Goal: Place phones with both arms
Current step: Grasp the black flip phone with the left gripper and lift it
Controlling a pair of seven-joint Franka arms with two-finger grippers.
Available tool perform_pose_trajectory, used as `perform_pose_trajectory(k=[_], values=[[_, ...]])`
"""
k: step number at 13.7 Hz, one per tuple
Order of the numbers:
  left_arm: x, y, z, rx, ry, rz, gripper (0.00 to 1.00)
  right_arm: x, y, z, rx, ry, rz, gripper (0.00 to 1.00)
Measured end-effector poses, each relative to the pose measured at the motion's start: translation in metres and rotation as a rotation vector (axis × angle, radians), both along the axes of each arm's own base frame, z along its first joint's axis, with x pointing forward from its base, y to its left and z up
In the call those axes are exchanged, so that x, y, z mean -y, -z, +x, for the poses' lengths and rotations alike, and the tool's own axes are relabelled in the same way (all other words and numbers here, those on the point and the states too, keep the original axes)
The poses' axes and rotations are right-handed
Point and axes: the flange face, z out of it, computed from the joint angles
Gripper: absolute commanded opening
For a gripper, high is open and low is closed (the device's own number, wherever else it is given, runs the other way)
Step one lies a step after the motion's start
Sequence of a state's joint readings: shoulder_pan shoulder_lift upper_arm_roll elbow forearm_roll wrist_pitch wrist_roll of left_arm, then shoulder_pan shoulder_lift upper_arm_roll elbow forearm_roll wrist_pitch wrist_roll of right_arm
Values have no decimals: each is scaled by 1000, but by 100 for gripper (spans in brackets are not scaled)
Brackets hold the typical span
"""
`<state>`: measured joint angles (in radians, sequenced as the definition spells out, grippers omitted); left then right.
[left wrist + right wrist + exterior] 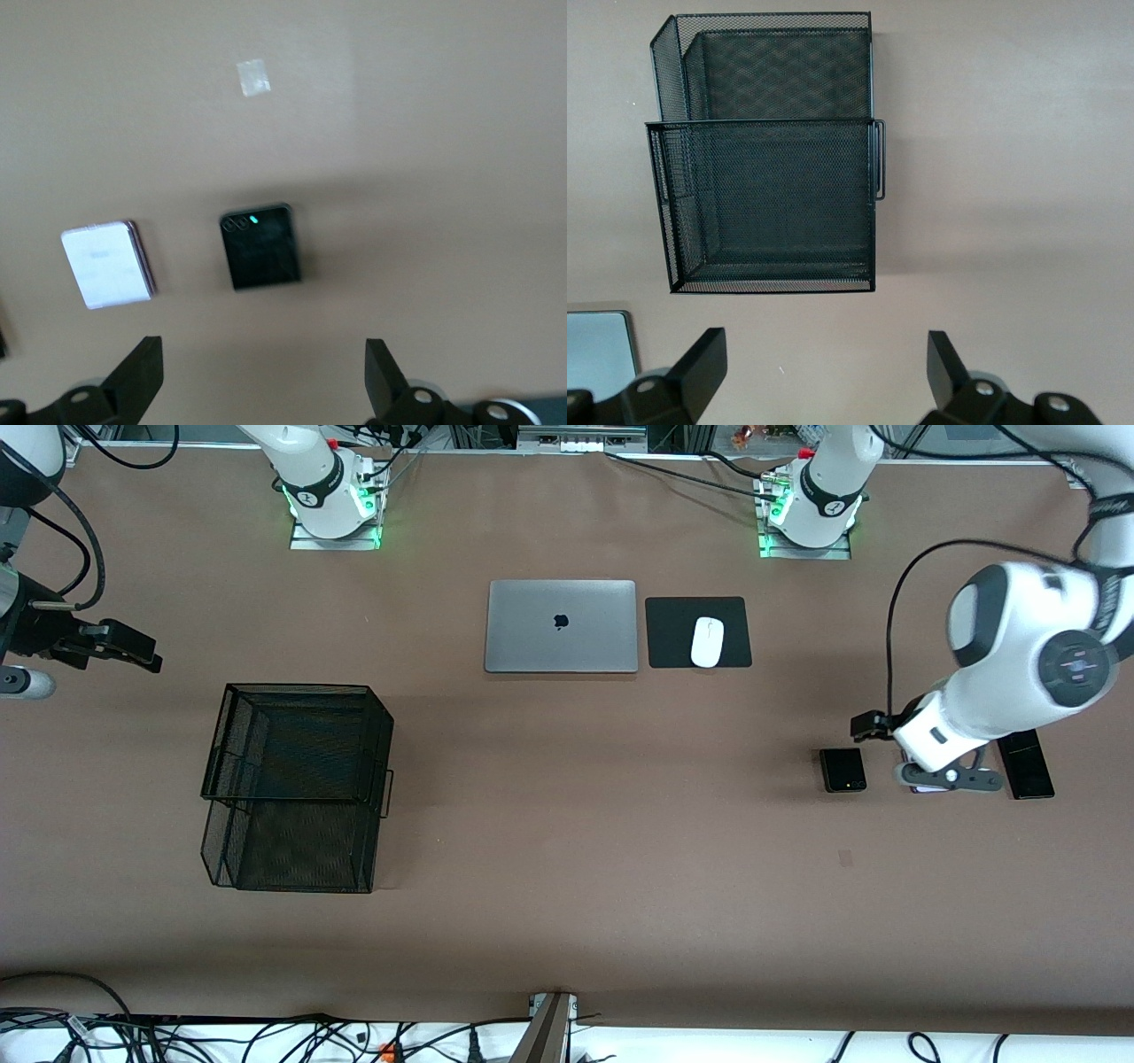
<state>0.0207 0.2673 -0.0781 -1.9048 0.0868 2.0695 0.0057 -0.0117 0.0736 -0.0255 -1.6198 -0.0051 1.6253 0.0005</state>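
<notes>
A small squarish black phone [842, 770] lies flat toward the left arm's end of the table. It also shows in the left wrist view [260, 246]. A pale lavender-white phone [106, 264] lies beside it and is mostly hidden under the left wrist in the front view. The long slim black slab [1026, 763] lies beside that, toward the table's end. My left gripper [873, 726] [263, 381] is open and empty, above the table by the small black phone. My right gripper [133, 651] [827, 372] is open and empty, up over the right arm's end of the table.
A two-tier black wire mesh tray [297, 779] [771, 177] stands toward the right arm's end. A closed grey laptop [561, 626] [598, 350] and a white mouse [707, 641] on a black pad [673, 633] lie near the bases. A tape patch [254, 77] marks the table.
</notes>
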Motion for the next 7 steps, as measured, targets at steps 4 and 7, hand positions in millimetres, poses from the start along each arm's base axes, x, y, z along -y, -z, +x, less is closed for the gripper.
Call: perform_pose_trajectory(k=[4, 7], values=[[-12, 65, -21, 123, 2, -15, 100, 0, 4, 2, -7, 0, 0, 100], [-9, 113, -34, 165, -8, -35, 100, 0, 4, 2, -7, 0, 0, 100]])
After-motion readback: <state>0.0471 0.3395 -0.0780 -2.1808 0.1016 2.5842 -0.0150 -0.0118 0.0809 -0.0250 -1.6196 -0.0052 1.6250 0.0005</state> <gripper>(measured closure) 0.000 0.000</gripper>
